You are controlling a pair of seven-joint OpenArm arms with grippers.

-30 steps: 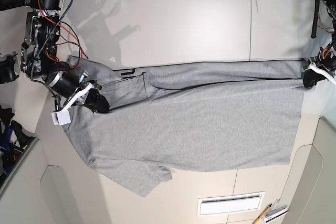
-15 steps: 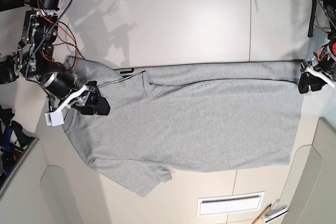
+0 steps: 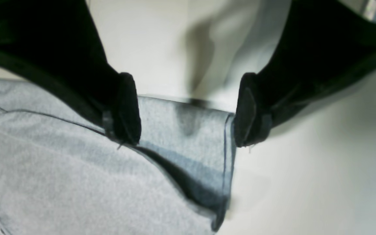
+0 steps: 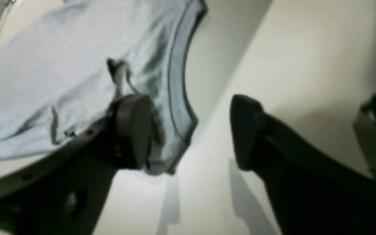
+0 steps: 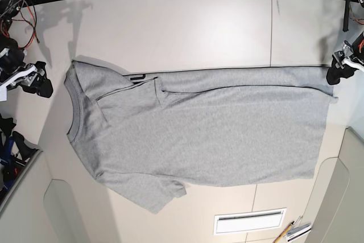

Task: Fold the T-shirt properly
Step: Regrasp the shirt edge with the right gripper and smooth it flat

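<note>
Both end effectors, left [image 3: 188, 114] and right [image 4: 189, 130], gaping, empty, beside plain grey T-shirt [image 5: 199, 135], no legible lettering.

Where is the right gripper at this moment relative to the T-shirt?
In the base view the right gripper sits at the far left edge, open and clear of the T-shirt, just beside its collar.
</note>
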